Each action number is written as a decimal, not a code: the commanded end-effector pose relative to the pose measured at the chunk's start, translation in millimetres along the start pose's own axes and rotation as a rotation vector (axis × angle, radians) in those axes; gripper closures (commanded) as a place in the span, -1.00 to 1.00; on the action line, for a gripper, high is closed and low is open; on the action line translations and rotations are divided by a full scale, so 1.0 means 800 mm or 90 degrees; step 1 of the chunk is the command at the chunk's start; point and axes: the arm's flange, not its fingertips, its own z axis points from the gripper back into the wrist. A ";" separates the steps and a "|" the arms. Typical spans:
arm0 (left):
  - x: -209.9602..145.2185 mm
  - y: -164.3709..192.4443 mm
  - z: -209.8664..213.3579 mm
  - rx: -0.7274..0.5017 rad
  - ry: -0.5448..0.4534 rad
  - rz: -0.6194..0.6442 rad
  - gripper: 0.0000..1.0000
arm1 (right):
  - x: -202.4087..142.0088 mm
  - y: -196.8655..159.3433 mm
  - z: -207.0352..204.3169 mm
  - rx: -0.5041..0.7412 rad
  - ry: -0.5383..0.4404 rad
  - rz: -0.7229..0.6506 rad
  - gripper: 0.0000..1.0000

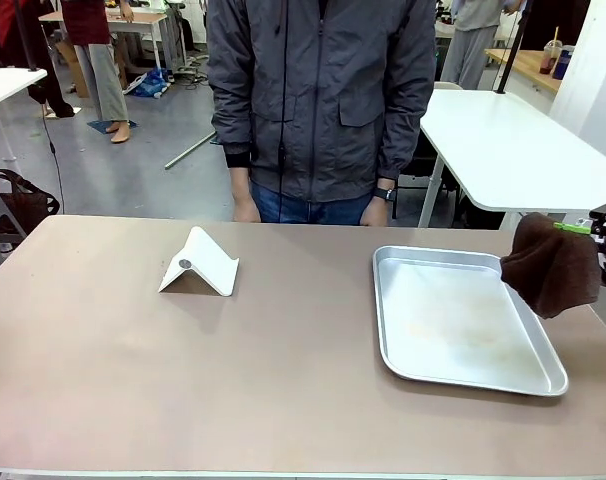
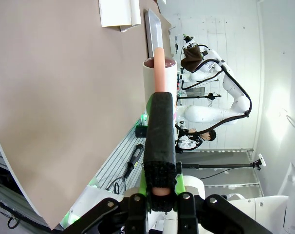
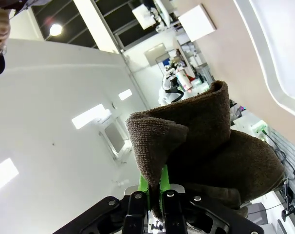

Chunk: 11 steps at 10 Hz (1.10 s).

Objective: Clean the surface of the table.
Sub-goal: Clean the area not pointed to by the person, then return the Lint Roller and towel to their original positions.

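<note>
Table (image 1: 283,390), the broad brown top, runs its long axis left to right across the front view, and a person (image 1: 318,100) stands at the middle of its far edge. The tray (image 1: 453,325), shiny metal with nothing in it, lies on the right half close to the right edge, its long sides running from the far edge toward the near one. The cloth (image 1: 555,268), dark brown and bunched, hangs at the right edge by the tray's far right corner. It looks lifted clear of the top, though I cannot tell whether it brushes the tray's rim. A white folded stand (image 1: 201,265) sits left of the middle toward the far edge, well apart from the tray.

The right claw (image 1: 575,228) is clamped tight on the cloth's upper fold; in its own wrist view the green pads (image 3: 143,183) pinch the fabric between them. The left claw (image 2: 161,189) is closed round a stick (image 2: 159,126) with a black sleeve and a peach shaft. What the stick's far tip carries I cannot tell. That claw looks along the table from its left end and seems to be held off the top.

The bare surface lies below and to the left of the cloth, with the tray between them. The right arm is the nearer one to that end, so a wipe would likely need the cloth lowered and drawn leftward along the long axis, past or around the tray.
</note>
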 end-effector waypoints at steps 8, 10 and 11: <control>0.001 -0.009 0.005 -0.008 -0.009 0.005 0.55 | -0.001 0.011 0.002 0.015 0.004 0.003 0.81; 0.001 -0.009 0.005 -0.008 -0.009 0.005 0.55 | -0.001 0.011 0.002 0.015 0.004 0.003 0.81; 0.000 0.000 0.000 0.000 0.000 0.000 0.55 | 0.001 0.003 0.001 -0.001 0.000 0.003 0.81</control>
